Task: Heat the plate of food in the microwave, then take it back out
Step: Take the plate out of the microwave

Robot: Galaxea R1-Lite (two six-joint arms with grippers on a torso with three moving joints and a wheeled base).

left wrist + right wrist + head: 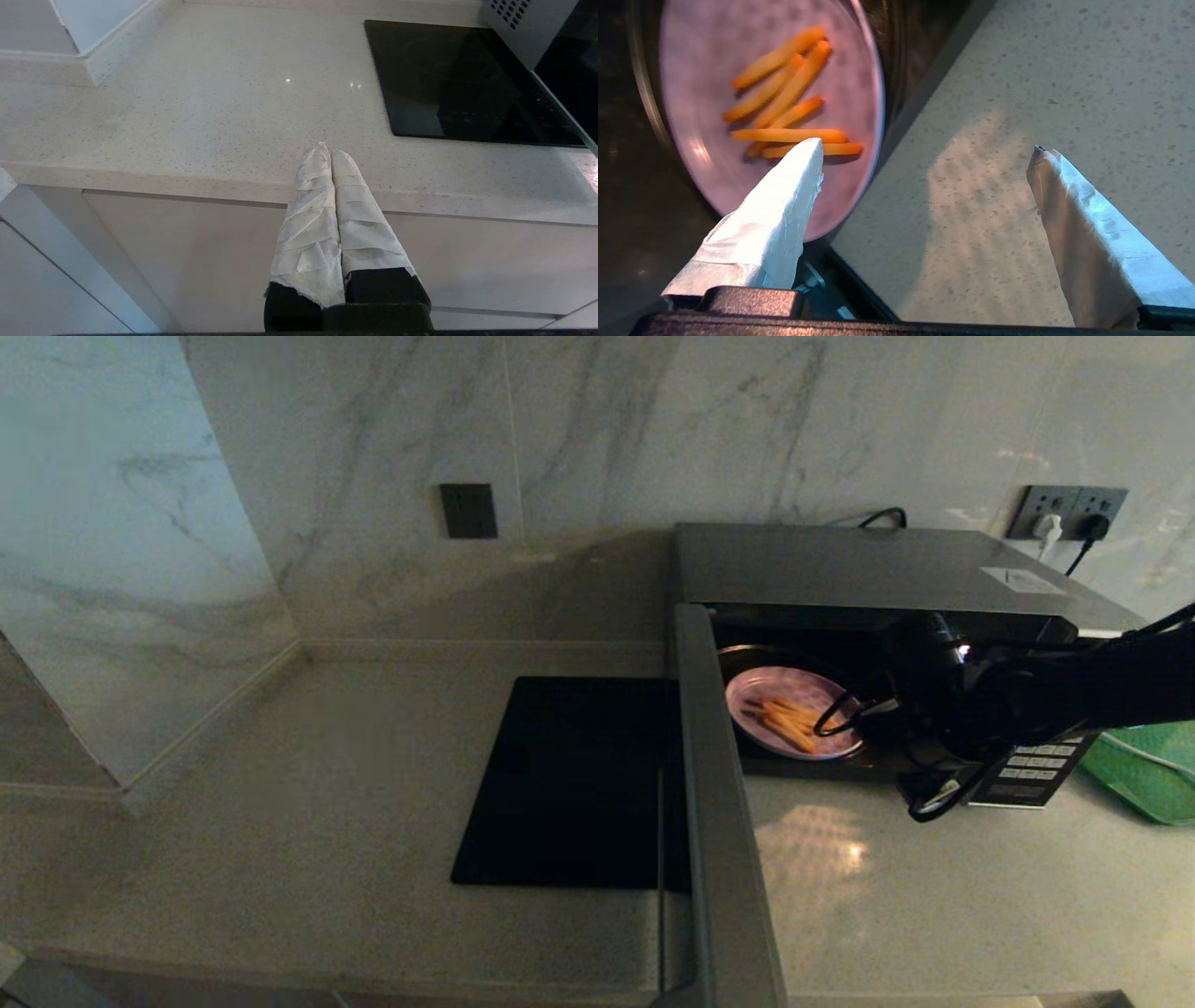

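Note:
The microwave (868,569) stands at the right of the counter with its door (719,803) swung wide open toward me. Inside lies the plate of food (792,712), a pale pink plate (700,56) with several orange sticks, close to the cavity's front lip. My right arm (1074,691) reaches in from the right at the opening. In the right wrist view the right gripper (924,145) is open and holds nothing. One taped finger (784,200) hangs over the plate's near rim and the other is over the counter. My left gripper (327,151) is shut and empty at the counter's front edge.
A flat black glass cooktop is set into the counter left of the open door. A green tray (1153,765) sits at the far right beside the button panel (1032,770). Wall sockets (1074,513) with a cable are behind the microwave.

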